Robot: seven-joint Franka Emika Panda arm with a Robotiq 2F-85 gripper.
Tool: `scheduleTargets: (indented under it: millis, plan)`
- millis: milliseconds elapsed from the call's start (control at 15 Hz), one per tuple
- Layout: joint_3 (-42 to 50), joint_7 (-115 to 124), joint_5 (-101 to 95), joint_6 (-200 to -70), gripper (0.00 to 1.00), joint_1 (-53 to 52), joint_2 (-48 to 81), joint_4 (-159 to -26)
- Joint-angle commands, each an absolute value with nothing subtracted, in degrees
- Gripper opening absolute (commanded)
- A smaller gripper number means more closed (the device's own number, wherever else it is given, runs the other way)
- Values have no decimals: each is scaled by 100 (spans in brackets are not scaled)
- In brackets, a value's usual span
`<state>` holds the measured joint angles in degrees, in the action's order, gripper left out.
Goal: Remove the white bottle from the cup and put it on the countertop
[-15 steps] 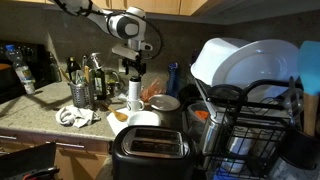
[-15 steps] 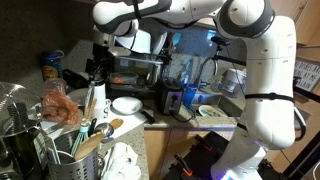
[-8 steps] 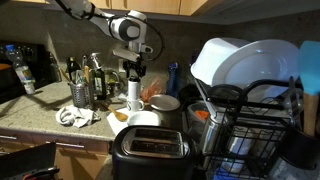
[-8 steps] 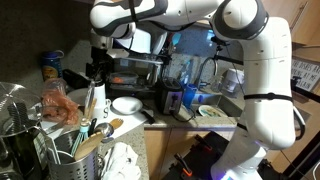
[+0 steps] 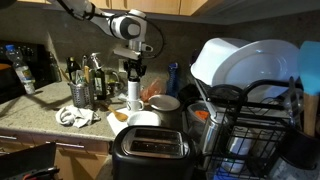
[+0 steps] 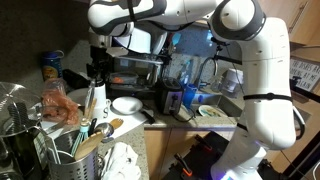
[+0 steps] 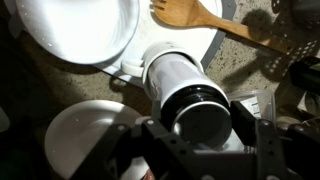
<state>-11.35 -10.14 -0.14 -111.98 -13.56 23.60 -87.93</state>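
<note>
— Gripper [image 5: 133,72] first, please: where is it?

— It hangs straight above the cup [image 5: 133,104], pointing down. In the wrist view the gripper [image 7: 205,140] has its two fingers [image 7: 262,135] on either side of the dark top of the bottle [image 7: 183,85].

— Do they pinch it?

— I cannot tell. The fingers are very near to the top on both sides. The picture is dark there, so I do not see if they press the bottle or only stand beside it.

— And the bottle, where is it?

— The bottle [image 5: 133,90] stands upright inside the cup and rises well above the rim. The cup itself stands on the countertop [image 5: 40,122].

— What is around the cup?

— In an exterior view a white plate [image 5: 166,102] is just beside the cup, on the side of the dish rack [image 5: 250,120]. A white bowl [image 5: 143,119] lies in front of the cup, toward the toaster [image 5: 150,150]. Dark bottles [image 5: 92,75] stand on the other side of the cup, near the wall. In the wrist view a wooden spatula [image 7: 195,18] lies close to the cup, past the foot of the bottle.
</note>
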Motion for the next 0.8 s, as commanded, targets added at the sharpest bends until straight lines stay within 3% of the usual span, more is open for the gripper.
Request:
scheduleTargets:
  millis: [0, 733]
  plan:
    - [-1141, -1069, -86, -10929, 44, -1353, 2420, -8515]
    - [-1136, -1007, 307, -11038, 44, -1183, 2124, -8121]
